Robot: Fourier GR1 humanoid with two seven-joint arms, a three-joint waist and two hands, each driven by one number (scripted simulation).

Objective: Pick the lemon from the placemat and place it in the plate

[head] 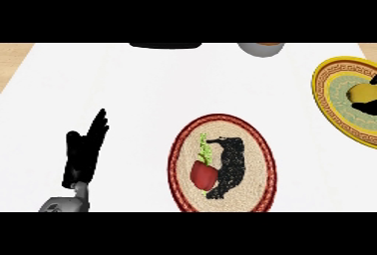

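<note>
Left fingers: I see them straight and together, pointing far and slightly right, holding nothing.
Left hand (85, 152): it rests open on the near left of the white counter (147, 89), well apart from the placemat, with a bit of grey forearm (65, 203) at the near edge.
Right fingers: I see dark fingers (366, 105) at the right edge, curled around the lemon from the near side.
Right hand: only its fingers show, over the plate; the rest is cut off by the edge.
Lemon (361, 92): yellow, over the green centre of the plate, partly hidden by the dark fingers; I cannot tell whether it touches the plate.
Plate (329, 97): yellow rim with a red patterned band, far right, cut by the edge.
Placemat (254, 144): oval, woven, red-bordered, near centre, well apart from the plate.
On the placemat: a red vegetable with a green stalk (203, 172), lying against a black printed figure (230, 167).
Far edge: a dark object (165, 45) left of centre and a grey bowl (261, 49) right of it, both cut off.
Between placemat and plate: bare counter.
</note>
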